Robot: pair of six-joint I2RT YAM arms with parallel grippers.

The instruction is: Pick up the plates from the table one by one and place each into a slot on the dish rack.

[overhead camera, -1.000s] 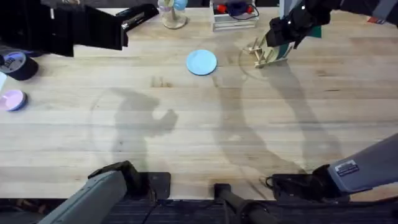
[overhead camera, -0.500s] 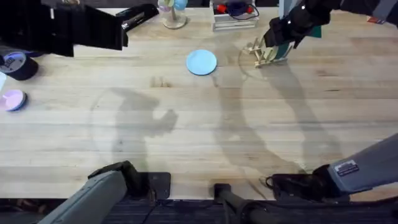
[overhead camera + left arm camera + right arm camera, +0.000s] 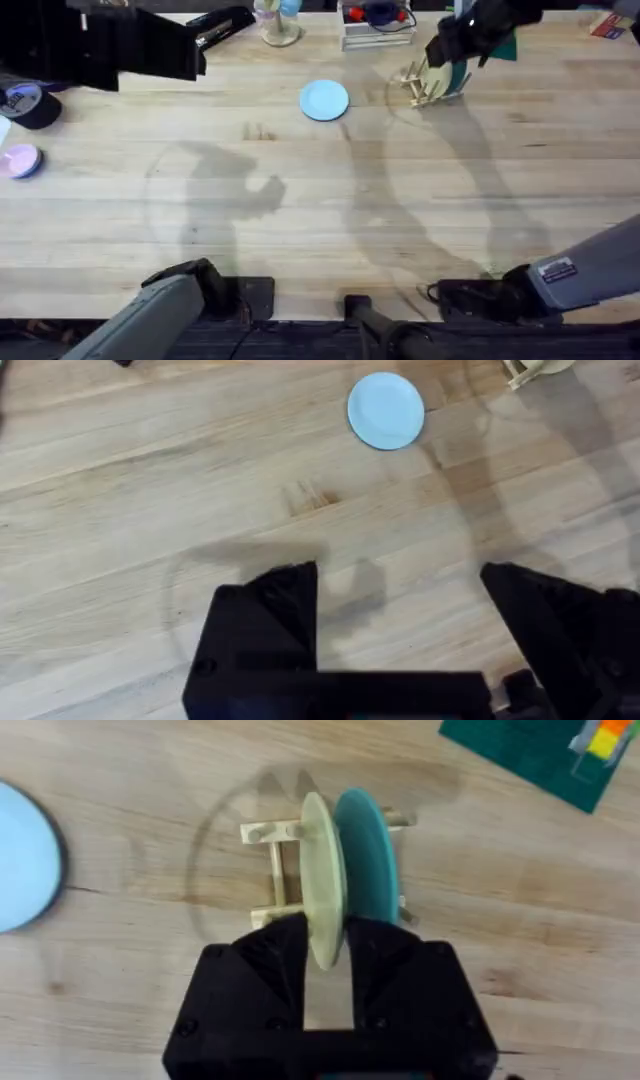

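A cream-yellow plate (image 3: pixel 322 860) stands upright in the dish rack (image 3: pixel 265 870), next to a teal plate (image 3: pixel 365 850) in the slot behind it. My right gripper (image 3: pixel 328 935) straddles the cream plate's rim, its fingers a narrow gap apart. In the overhead view this gripper (image 3: pixel 455 45) hangs over the rack (image 3: pixel 412 80) at the back right. The light blue plate (image 3: pixel 324 100) lies flat on the table (image 3: pixel 400 200), left of the rack. My left gripper (image 3: pixel 395 575) hovers open and empty high above the table, with the blue plate (image 3: pixel 386 410) well ahead of it.
A pink disc (image 3: pixel 20 160) and a dark tape roll (image 3: pixel 30 105) lie at the left edge. A large black shape (image 3: pixel 100 45) covers the back left. A white tray (image 3: pixel 375 25) and a cup stand (image 3: pixel 278 25) line the back edge. A green mat (image 3: pixel 540 750) lies beyond the rack.
My right gripper has opened a little around the rim of the cream plate in its slot. The blue plate and left arm have not moved.
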